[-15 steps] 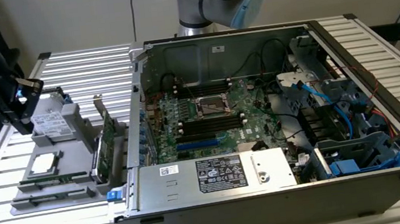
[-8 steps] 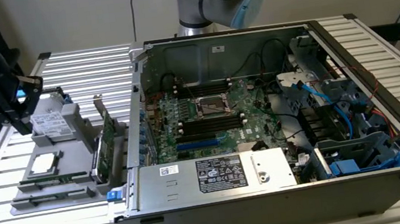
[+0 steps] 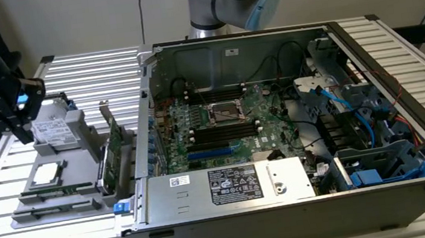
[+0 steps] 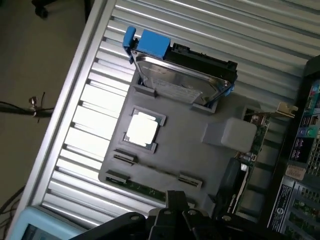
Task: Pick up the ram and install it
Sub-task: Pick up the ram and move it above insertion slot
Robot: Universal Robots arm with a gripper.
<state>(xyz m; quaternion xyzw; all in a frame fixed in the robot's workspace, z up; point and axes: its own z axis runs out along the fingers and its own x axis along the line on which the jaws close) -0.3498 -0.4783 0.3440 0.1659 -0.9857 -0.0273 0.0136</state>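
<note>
Nothing lifted yet! The black tool (image 3: pixel 19 132) hangs over the grey plastic parts tray (image 4: pixel 192 155) on the slatted metal bench (image 3: pixel 85 74), its fingers pressed together and pinching nothing. The ram, a thin green circuit-board stick (image 4: pixel 142 188), lies in a slot along the tray's edge farthest from the silver hard drive with blue rails (image 4: pixel 180 75). By my read, pickup and install are both left to do.

The count on the tray:
- seemingly two ram sticks
- one hard drive
- one square silver processor chip (image 4: pixel 142 127)
- one upright green expansion card (image 3: pixel 119 149)

Beside the tray, to the exterior view's right, sits one open grey computer case (image 3: pixel 289 213).
</note>
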